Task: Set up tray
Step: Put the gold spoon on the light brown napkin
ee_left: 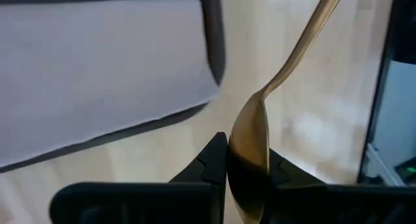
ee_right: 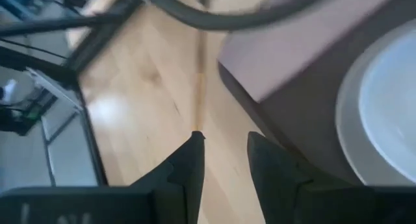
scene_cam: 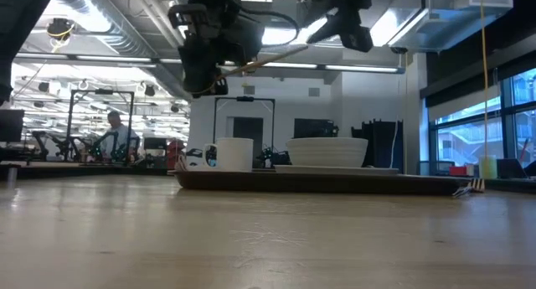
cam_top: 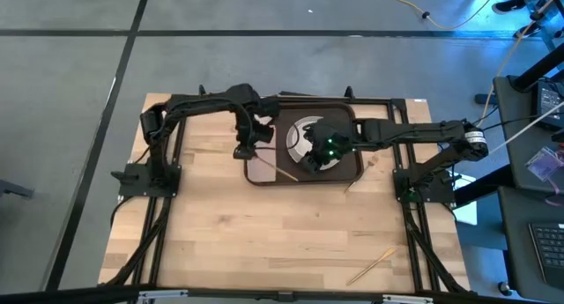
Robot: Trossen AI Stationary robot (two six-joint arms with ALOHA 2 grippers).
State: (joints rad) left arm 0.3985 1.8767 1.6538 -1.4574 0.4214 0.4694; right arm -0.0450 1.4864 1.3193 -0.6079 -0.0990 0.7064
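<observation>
Gripper first: from above, the left gripper hangs over the left end of the big dark brown tray with round corners and a raised rim. It is clamped on a thin gold metal spoon, whose long handle sticks out over the front edge of the tray. The right gripper hangs over the round white plate on the tray, and a white bowl seems to sit there too. A pale pink flat napkin lies in the tray's left part. Two more thin gold sticks lie on the light wooden tabletop, one just beside the tray's right front corner, one far in front of it.

From the low view, the tray sits flat on the tabletop. A white mug and a white bowl stand on it. Both arms hang above it.

The left wrist view shows the spoon pinched by its bowl end between the fingers, with the napkin off to the left.

The right wrist view shows the right gripper with a gap between its fingers and nothing in it, near the tray's edge.

I think the spoon is light, hard and slippery. It could turn in the grip, so hold it tight and lower it slowly. The tray looks stiff and full, so it is best left where it is.
</observation>
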